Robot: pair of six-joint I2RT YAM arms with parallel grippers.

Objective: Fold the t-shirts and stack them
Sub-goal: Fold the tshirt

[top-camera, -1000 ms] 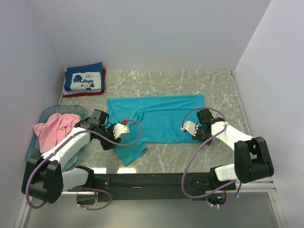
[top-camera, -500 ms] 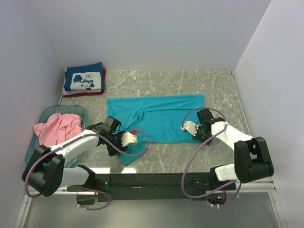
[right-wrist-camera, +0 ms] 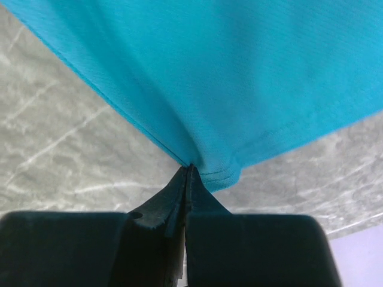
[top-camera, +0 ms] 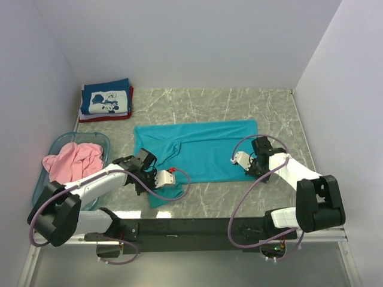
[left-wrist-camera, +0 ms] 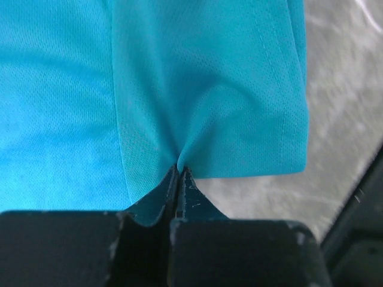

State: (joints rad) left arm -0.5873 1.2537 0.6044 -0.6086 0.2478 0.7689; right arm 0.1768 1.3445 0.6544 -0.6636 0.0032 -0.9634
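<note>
Fabric of the teal t-shirt (top-camera: 197, 149) lies spread across the middle of the marble counter (top-camera: 269, 113); the left claw (left-wrist-camera: 179, 170) is pinched tight on its near-left hem; the right claw (right-wrist-camera: 189, 169) is clamped on its near-right corner; the pink t-shirt (top-camera: 72, 161) sits crumpled in the basket (top-camera: 84, 136) at left; the navy t-shirt (top-camera: 106, 98) lies folded on the red t-shirt (top-camera: 105, 117) in the far-left corner.

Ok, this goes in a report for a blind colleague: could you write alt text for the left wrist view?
The left gripper is shut on the hemmed edge of a teal t-shirt, puckering the cloth where it pinches. The shirt fills most of the view, with grey marbled table showing at right.
</note>
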